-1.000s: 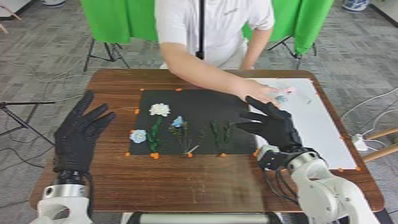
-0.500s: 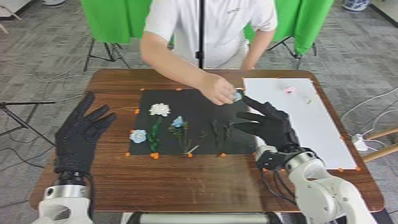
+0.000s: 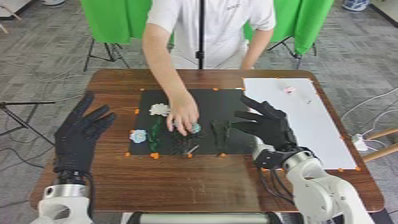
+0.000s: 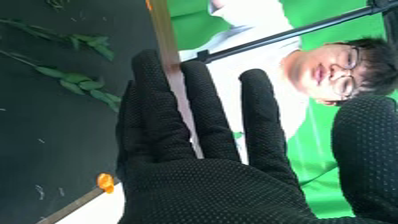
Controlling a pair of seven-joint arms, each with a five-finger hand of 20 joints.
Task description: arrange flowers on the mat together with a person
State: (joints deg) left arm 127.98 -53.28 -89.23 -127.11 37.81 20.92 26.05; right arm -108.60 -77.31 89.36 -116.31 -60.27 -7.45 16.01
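My left hand [image 3: 82, 132], fingers straight, is over the table's left side, left of the black mat [image 3: 200, 147]. My right hand [image 3: 266, 125] is over the line between black mat and white sheet, fingers extended, holding nothing; in the right wrist view the right hand [image 4: 213, 187] has straight fingers beside green leafy stems [image 4: 80, 82]. A white flower [image 3: 159, 109] and a light blue flower [image 3: 138, 135] lie on the mat's left part. A person's hand [image 3: 182, 112] is at a bluish flower [image 3: 195, 128] over the mat's middle. Green stems [image 3: 220, 134] lie right of it.
The white sheet [image 3: 311, 135] on the right holds a small pink flower [image 3: 290, 90]. Orange tape pieces [image 3: 155, 155] mark the mat's edges. The brown table [image 3: 195, 185] extends in front. The person's arm [image 3: 162, 65] crosses the far table edge.
The person's hand has moved from the white sheet to the middle of the black mat, carrying the bluish flower. My right hand has shifted very slightly; the left has stayed still.
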